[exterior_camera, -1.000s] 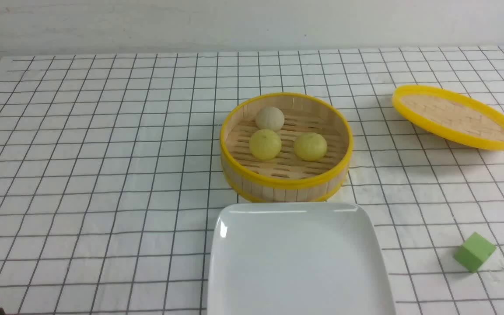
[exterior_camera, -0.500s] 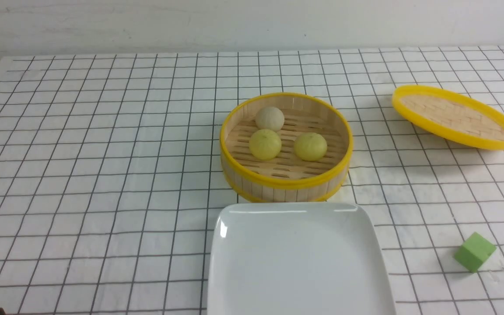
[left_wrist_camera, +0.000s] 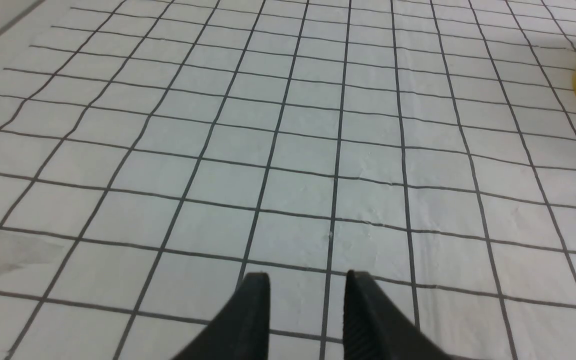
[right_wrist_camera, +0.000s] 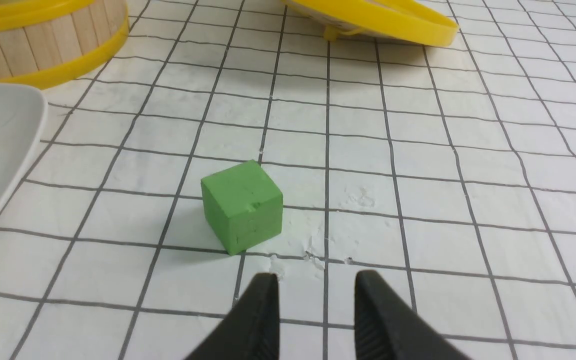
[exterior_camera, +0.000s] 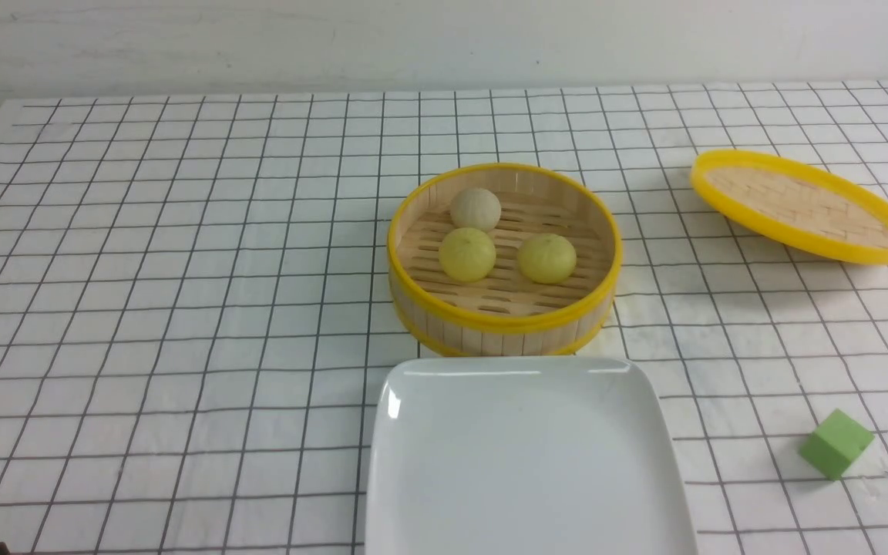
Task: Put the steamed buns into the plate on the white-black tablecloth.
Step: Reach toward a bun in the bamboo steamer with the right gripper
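Nothing has budged since the earlier frames, same layout all round. All three steamed buns [exterior_camera: 467, 254] sit in the open bamboo steamer basket [exterior_camera: 504, 327] around the middle of the counter, a bit toward its right edge. The white plate [exterior_camera: 529, 478] is just in front of it at the near edge, bare.

Neither arm shows from the front. Left claw [left_wrist_camera: 307, 276] hangs released over bare white-black tablecloth [left_wrist_camera: 288, 150], holding nothing, with only a sliver of the basket in its view. Right claw [right_wrist_camera: 316, 275] is released and empty too, just in front of the green cube [right_wrist_camera: 242, 205] by the near right corner, basket wall and plate rim both in sight.

So I'd guess the right arm is nearer: the buns lie ahead of it, toward the middle.
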